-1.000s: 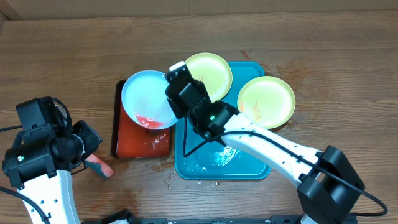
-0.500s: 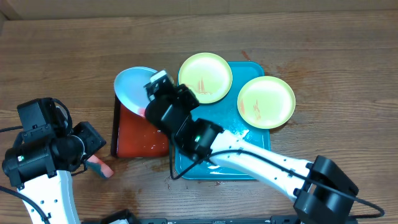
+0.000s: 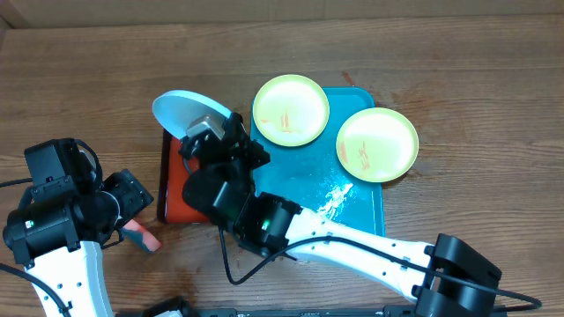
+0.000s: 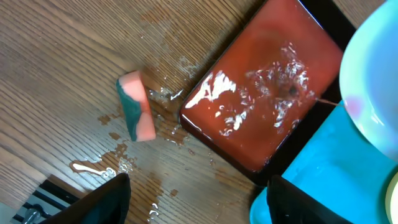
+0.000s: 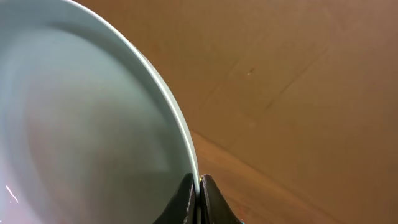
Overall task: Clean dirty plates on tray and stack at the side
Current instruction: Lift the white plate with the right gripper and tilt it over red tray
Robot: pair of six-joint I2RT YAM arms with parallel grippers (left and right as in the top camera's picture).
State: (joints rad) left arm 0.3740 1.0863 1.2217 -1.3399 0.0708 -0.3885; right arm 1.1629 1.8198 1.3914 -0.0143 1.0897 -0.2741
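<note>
1 whitish plate stands steeply tilted above the far end of the black-rimmed tray. Its rim is pinched between the closed fingers of the right end effector, and a faint pink smear shows near its edge in the left wrist view. The arm covers its lower edge, so it may or may not touch that tray's wet red inside.

The other 2 lie flat. A lime plate overlaps the far left corner of the turquoise tray, and a second lime plate overhangs the tray's right rim. Both carry small orange-red smears. Water glistens on the turquoise tray's floor, and its left rim sits just beside the black-rimmed tray on the wooden tabletop.

The left end effector hangs with its fingers spread wide, holding nothing, over wet wood near the black-rimmed tray. A pink-and-green sponge lies on the tabletop just beside that tray, among small puddles.
</note>
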